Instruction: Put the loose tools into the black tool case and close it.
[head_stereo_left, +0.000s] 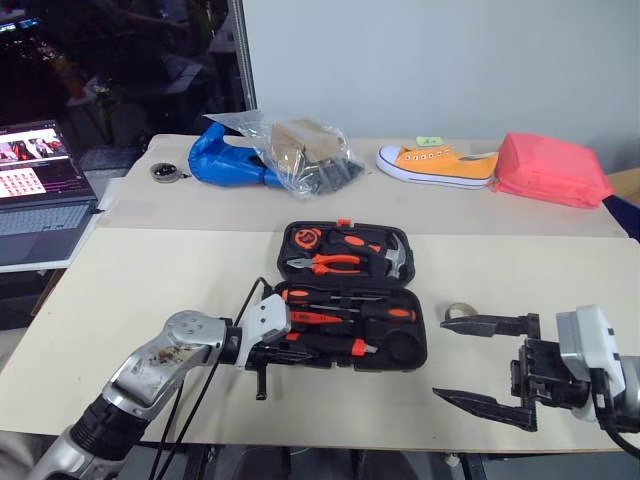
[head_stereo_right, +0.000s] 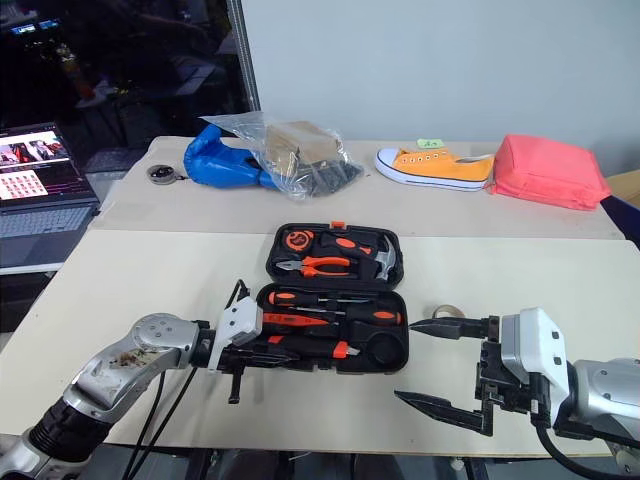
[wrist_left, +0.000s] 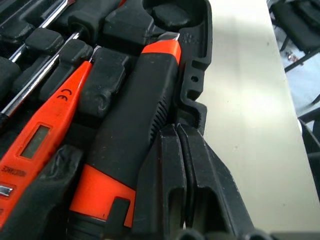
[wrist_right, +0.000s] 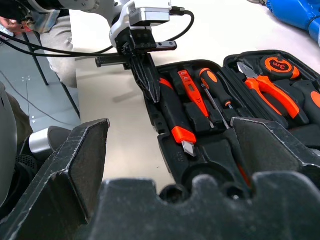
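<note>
The black tool case (head_stereo_left: 422, 335) lies open in the middle of the table. The loose tools rest in its near half: the black-and-orange utility knife (wrist_left: 135, 130) in the front recess, thin-shafted screwdrivers (wrist_right: 212, 87) and an orange tester (wrist_right: 192, 92) behind it. My left gripper (wrist_right: 152, 95) is shut and empty. Its tips lie on the case's near-left rim, right beside the knife's handle. To the right of the case my right gripper (head_stereo_left: 441, 360) hangs open above the table, holding nothing.
The case's lid half holds orange-handled pliers (head_stereo_left: 335, 263), a hammer (head_stereo_left: 395, 258) and a tape measure (head_stereo_left: 305, 238). A small tape roll (head_stereo_left: 460, 311) lies by my right gripper. At the back are a blue boxing glove, an orange shoe (head_stereo_left: 437, 165) and a pink pouch (head_stereo_left: 552, 168). A laptop (head_stereo_left: 40, 190) sits left.
</note>
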